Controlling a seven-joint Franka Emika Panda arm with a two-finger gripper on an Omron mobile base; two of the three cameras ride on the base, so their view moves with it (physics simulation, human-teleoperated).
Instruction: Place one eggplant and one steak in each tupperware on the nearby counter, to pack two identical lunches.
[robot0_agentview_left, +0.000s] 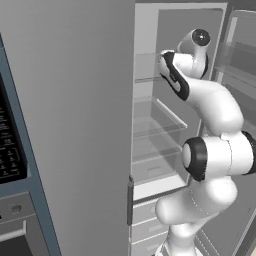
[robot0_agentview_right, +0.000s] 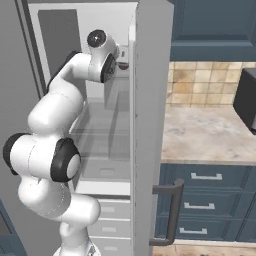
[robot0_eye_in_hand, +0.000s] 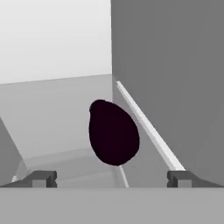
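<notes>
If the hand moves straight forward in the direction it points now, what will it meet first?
Most likely the eggplant. In the hand view it lies on the fridge shelf directly ahead of the open hand, roughly centred between the two fingertips, with nothing visible in between. How far ahead it lies is hard to judge.

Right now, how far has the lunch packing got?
Done: the fridge door stands open and the arm reaches inside. In hand: nothing yet; the open gripper faces a glossy, near-black oval eggplant on a shelf. Left: grasping it; the beige marbled counter shows no filled containers.
</notes>
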